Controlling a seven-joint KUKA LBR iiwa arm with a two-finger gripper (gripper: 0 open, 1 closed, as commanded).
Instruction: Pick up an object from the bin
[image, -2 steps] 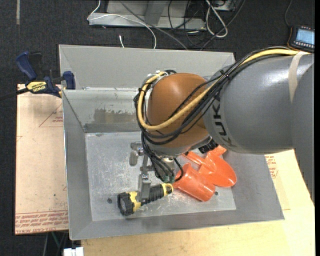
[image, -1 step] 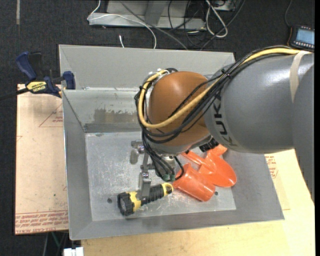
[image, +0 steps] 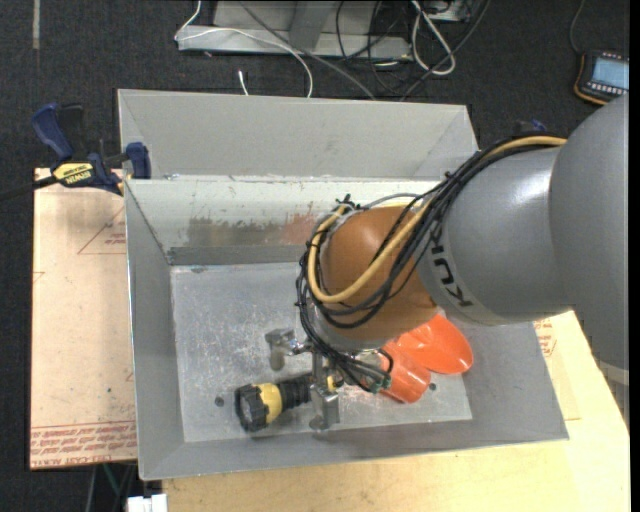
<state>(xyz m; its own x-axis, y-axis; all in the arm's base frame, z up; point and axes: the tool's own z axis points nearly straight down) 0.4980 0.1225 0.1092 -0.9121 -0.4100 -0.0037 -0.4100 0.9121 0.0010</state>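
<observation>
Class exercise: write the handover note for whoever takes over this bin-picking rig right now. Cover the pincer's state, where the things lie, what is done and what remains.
Pincer: open, low over the front of the bin, holding nothing.
Things: a black-and-yellow cylinder lies on the floor at the front, its black end beside the pincer. An orange plastic piece lies toward the view's right.
Done: the pincer is down at floor level by the cylinder.
Left: close on one thing and lift it out.
</observation>
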